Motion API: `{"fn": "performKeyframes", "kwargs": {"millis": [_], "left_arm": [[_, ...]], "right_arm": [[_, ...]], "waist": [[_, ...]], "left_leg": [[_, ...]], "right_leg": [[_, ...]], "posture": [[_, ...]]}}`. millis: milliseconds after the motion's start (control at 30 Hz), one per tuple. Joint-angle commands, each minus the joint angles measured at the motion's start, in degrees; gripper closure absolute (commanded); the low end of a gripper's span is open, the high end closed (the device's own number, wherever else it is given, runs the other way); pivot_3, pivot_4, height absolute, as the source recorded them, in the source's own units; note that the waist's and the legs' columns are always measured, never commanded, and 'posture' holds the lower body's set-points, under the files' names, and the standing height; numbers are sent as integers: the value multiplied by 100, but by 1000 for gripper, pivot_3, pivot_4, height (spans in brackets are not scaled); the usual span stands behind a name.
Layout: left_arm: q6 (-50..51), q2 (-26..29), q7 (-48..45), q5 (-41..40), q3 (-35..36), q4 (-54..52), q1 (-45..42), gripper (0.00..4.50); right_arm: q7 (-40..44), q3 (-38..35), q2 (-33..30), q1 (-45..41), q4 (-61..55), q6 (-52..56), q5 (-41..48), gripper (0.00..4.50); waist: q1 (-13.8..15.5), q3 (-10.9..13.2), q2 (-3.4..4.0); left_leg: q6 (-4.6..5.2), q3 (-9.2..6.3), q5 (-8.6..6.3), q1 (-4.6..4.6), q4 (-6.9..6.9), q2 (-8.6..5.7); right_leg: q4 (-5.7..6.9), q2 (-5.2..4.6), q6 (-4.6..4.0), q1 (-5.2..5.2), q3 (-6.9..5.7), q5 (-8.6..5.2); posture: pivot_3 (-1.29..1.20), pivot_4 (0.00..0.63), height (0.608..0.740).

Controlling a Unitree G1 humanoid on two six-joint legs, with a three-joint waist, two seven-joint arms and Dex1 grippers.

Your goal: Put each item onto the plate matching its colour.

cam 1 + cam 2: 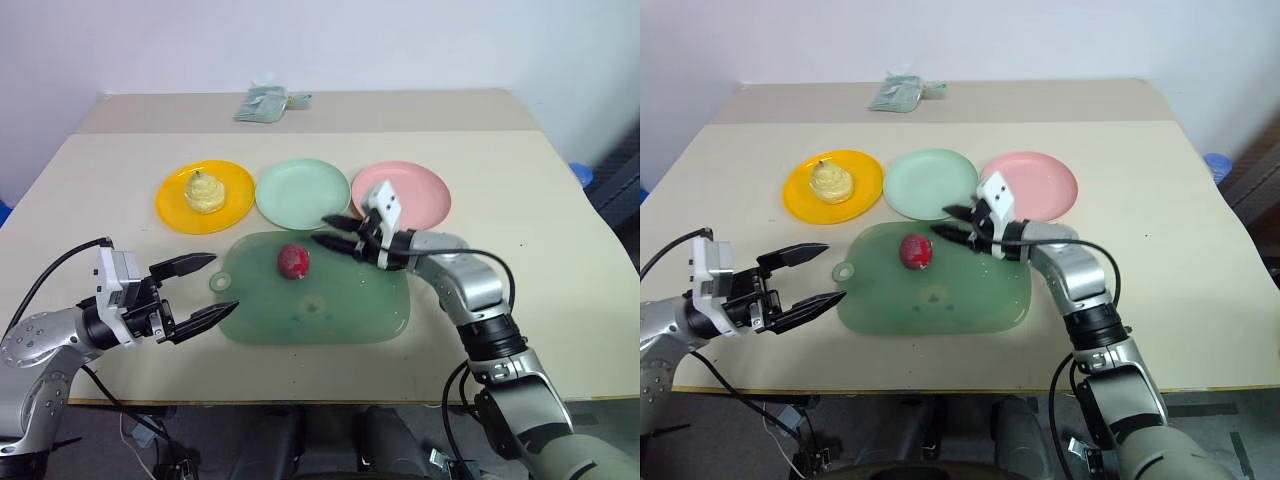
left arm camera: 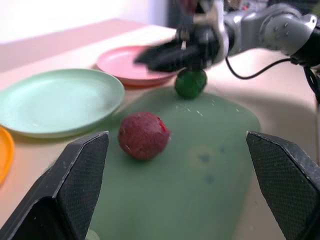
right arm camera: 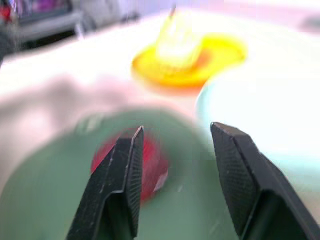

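beige table [image 1: 520, 200]; white wall [image 1: 400, 40]; left claw [image 1: 205, 288] released; right claw [image 1: 325, 231] released

A beige table [image 1: 520, 190] carries three plates in a row: an orange-yellow plate [image 1: 175, 205], a mint green plate [image 1: 303, 192] and a pink plate [image 1: 420, 190]. A translucent green board [image 1: 330, 305] lies just in front of them, and a small greenish packet [image 1: 262, 104] sits at the far edge.

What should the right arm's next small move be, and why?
Probably ease the right pincer down around the red ball on the green board. Its fingers stand apart and aim at that ball, and the pink plate lies close by. The pear already sits on the yellow plate.
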Motion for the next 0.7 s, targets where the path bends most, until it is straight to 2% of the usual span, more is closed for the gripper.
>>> {"fn": "performKeyframes", "kwargs": {"millis": [33, 200, 233, 267, 400, 700], "left_arm": [[-55, -115, 166, 50, 14, -221, 19, 0], [-88, -201, 220, 117, -54, -191, -27, 0], [-105, -204, 210, 134, -57, -164, -34, 0], [-114, -206, 203, 140, -53, -143, -40, 0], [-171, -178, 77, 141, 62, -29, 48, 0], [-360, -72, -391, 196, 556, 118, 753, 0]], "right_arm": [[-59, -241, -77, -197, -295, 77, 166, 2336], [120, -165, -252, -258, -324, 201, 170, 2336], [176, -104, -290, -239, -354, 195, 139, 1962], [253, -28, -316, -206, -418, 246, 149, 1793], [254, 326, -113, -127, -540, 194, 34, 31], [42, 1082, 404, -305, -21, -115, -627, 31]], "waist": [[-2, 0, 0], [-8, 0, 0], [-8, 0, 0], [-12, 0, 0], [-47, 0, 1], [-10, 0, 1]], "left_leg": [[0, 0, 0, 0, 0, 0], [1, 1, 0, 0, -1, 0], [1, 1, 0, 0, -1, 0], [1, 1, 0, 0, -1, 0], [1, 1, 0, 0, -4, 1], [0, 3, 0, 0, -2, 0]], "right_leg": [[0, 0, 0, 0, 0, 0], [0, 0, 0, 0, 0, 0], [0, 0, 0, -1, 0, 0], [0, 0, 0, -1, 0, 0], [0, 0, 0, -3, 0, 0], [0, -1, -1, -25, 1, 0]], "posture": [[0, 150, 740], [0, 150, 740], [0, 150, 740], [0, 150, 740], [0, 150, 740], [0, 150, 740]]}}
